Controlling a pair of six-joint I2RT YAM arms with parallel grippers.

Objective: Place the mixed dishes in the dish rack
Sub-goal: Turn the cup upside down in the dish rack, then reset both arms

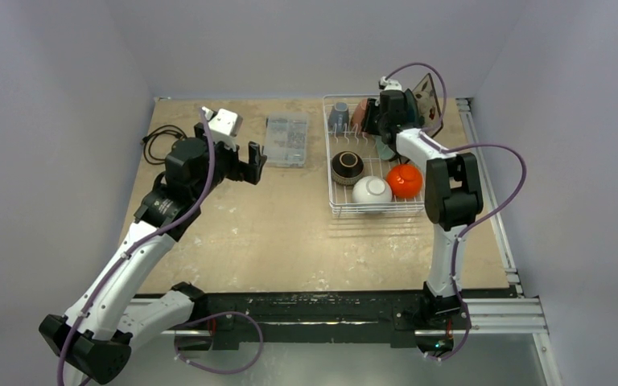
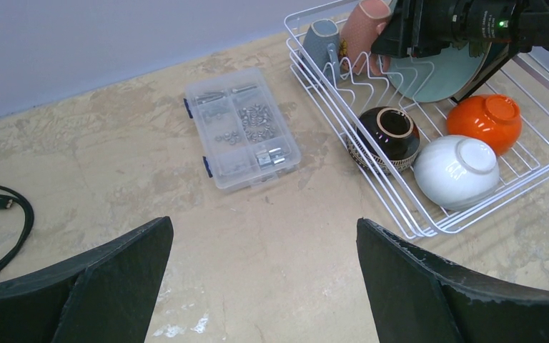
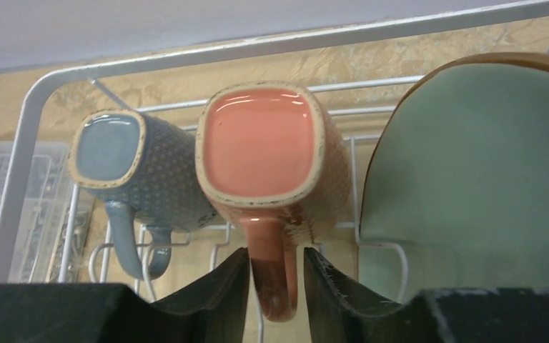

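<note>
Step in hand: seat the salmon-pink mug (image 3: 261, 143) at the 12 o'clock end of the dish rack (image 1: 330, 145). The right fingers (image 3: 232, 275) pinch its handle, nearly closed. Lower it squarely between the grey-blue mug (image 3: 111, 146) at 9 o'clock and the pale green plate (image 3: 472, 157) at 3 o'clock, and release only once the wires bear it. The left fingers (image 2: 136, 257) are spread wide and empty, above the surface.

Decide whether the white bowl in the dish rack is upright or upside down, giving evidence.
Upside down: the white bowl has its foot ring facing up, rim down in the dish rack.
</note>
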